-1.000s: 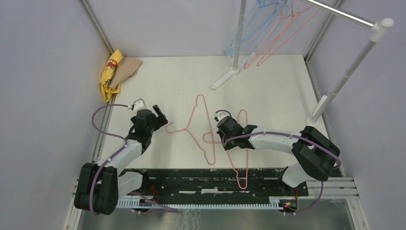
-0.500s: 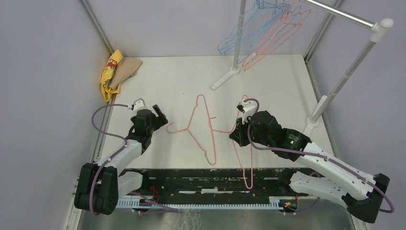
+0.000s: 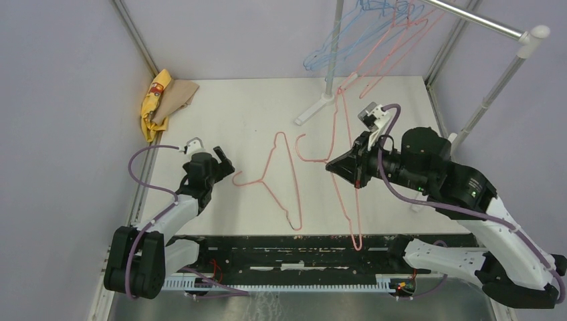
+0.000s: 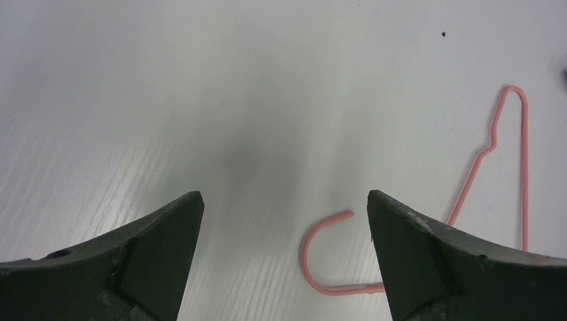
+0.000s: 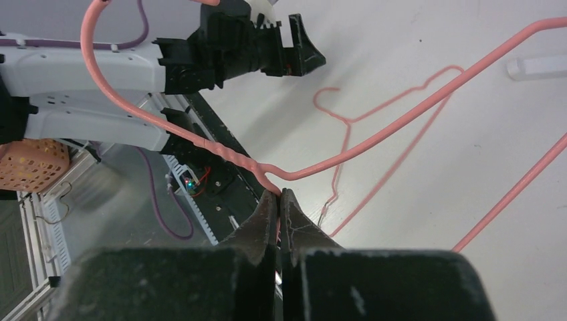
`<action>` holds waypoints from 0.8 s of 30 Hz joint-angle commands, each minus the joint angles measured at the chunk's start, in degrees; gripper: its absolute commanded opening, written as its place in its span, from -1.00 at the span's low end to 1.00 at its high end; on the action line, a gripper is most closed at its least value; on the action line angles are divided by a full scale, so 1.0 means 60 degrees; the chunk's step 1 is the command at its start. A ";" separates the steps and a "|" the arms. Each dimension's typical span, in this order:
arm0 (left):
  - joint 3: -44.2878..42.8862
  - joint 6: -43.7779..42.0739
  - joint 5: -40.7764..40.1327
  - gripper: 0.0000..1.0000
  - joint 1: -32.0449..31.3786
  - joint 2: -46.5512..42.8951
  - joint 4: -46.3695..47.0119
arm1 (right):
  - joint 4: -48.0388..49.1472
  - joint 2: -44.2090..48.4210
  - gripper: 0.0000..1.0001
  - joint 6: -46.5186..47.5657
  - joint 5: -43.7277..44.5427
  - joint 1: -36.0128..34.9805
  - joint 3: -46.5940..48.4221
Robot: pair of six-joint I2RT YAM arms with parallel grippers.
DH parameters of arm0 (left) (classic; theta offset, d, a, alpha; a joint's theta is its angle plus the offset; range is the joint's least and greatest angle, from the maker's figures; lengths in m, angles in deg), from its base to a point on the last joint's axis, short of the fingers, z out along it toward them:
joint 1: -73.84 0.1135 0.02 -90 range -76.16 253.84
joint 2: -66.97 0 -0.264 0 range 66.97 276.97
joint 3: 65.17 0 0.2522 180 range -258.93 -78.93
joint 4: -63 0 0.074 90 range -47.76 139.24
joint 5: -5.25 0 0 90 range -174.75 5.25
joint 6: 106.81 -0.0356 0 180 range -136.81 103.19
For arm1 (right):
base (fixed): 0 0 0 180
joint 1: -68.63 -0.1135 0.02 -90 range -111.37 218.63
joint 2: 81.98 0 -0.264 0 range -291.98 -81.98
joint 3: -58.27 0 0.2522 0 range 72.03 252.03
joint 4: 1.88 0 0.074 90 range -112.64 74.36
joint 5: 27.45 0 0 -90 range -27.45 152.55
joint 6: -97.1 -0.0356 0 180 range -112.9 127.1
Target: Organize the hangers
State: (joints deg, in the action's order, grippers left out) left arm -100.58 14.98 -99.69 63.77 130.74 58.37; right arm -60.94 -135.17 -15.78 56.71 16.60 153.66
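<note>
My right gripper [image 3: 331, 167] is shut on the neck of a pink-red hanger [image 3: 355, 221] and holds it raised above the table. The right wrist view shows the jaws [image 5: 278, 192] pinched just below its twisted neck [image 5: 374, 134]. A second pink-red hanger [image 3: 281, 180] lies flat on the table. My left gripper [image 3: 224, 160] is open and empty beside its hook [image 4: 321, 261], which lies between the spread fingers near the right one. Several blue and pink-red hangers [image 3: 374, 33] hang on the rack at the back.
The white-and-silver rack has a foot [image 3: 314, 110] on the back of the table and a pole [image 3: 481, 107] at the right edge. A yellow and tan cloth [image 3: 160, 100] lies in the back left corner. A black rail [image 3: 281, 251] runs along the near edge.
My right arm has risen and swung back and to the right, lifting its pink-red hanger off the table. The left arm and the other table hanger have not moved.
</note>
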 commanded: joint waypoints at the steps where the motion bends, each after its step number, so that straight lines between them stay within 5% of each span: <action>1: -0.0112 0.0019 -0.0102 0.98 0.0039 -0.0275 0.0320 | -0.0244 0.0157 -0.99 0.0234 -0.0178 -0.0015 0.0987; 7: -0.0070 0.0028 -0.0048 0.98 0.0053 -0.0501 0.0253 | -0.0153 0.0963 -0.99 0.0925 0.3506 -0.0015 0.1225; 13: -0.0067 0.0019 -0.0043 0.98 0.0051 -0.0511 0.0247 | 0.0382 0.1063 -0.99 0.1453 0.5510 -0.0015 0.0907; 19: -0.0051 0.0033 -0.0034 0.98 0.0044 -0.0475 0.0293 | 0.0820 0.0453 -0.99 0.2044 0.6533 0.0006 0.1058; 24: -0.0053 0.0032 -0.0030 0.98 0.0048 -0.0459 0.0325 | 0.1143 -0.0172 -0.99 0.2037 0.5896 0.0519 0.1516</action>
State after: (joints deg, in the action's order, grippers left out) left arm -100.58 14.98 -99.66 63.77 128.32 58.35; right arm -59.15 -134.01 -5.02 92.09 17.34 159.29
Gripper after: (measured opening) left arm 0.990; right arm 0.015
